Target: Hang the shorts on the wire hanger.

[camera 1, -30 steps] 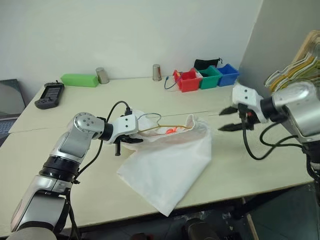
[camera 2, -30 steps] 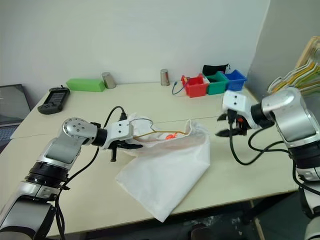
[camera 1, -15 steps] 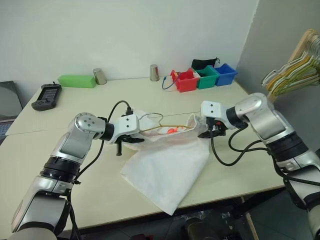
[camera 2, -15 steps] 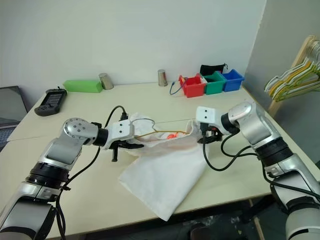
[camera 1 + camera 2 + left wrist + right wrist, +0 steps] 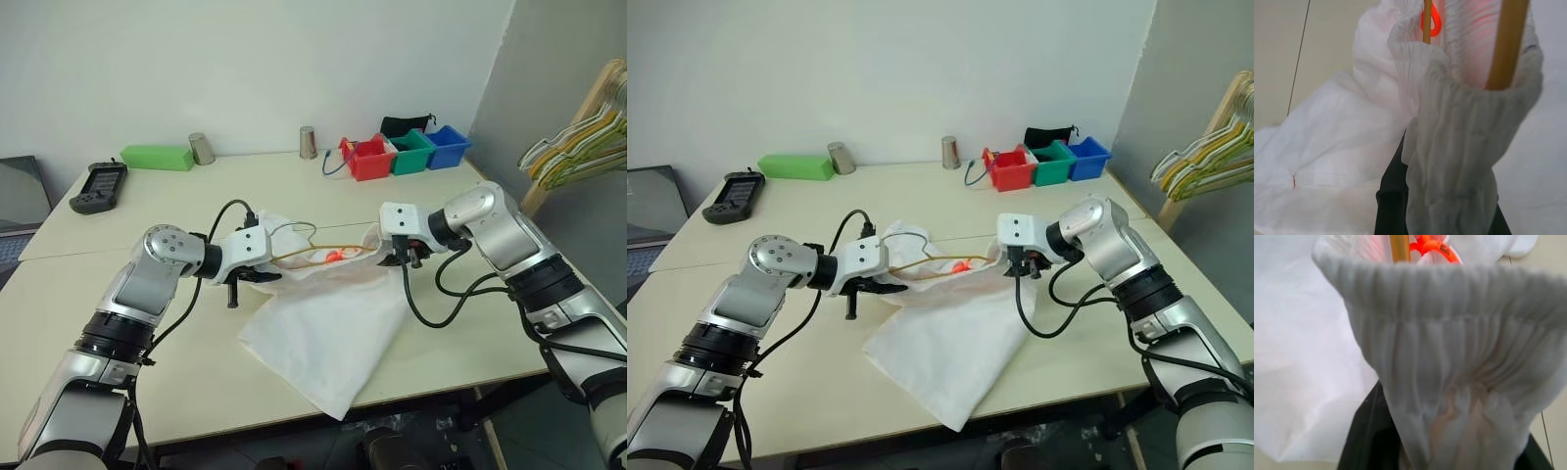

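The white shorts (image 5: pixel 328 328) lie on the table (image 5: pixel 470 323), waistband toward the back and legs toward the front edge. The yellowish wire hanger (image 5: pixel 315 257) runs inside the waistband, its hook (image 5: pixel 294 231) sticking out behind. An orange-red mark (image 5: pixel 335 257) shows by the wire. My left gripper (image 5: pixel 257 275) is shut on the waistband's left end. My right gripper (image 5: pixel 395 257) is at the right end, with gathered elastic between its black fingers (image 5: pixel 1364 435). The left wrist view shows the hanger wire (image 5: pixel 1506 44) entering the waistband.
Red (image 5: pixel 370 157), green (image 5: pixel 411 152) and blue (image 5: pixel 449 145) bins stand at the back right, with two metal cups (image 5: pixel 201 148) (image 5: pixel 308 141) farther left. A green box (image 5: pixel 157 157) and a black device (image 5: pixel 98 186) are at the back left. A rack of hangers (image 5: pixel 578 142) stands beyond the table's right edge.
My right gripper has swung in from the right, moved down to the waistband's right end and begun to close on the fabric. The left gripper has kept its hold and place.
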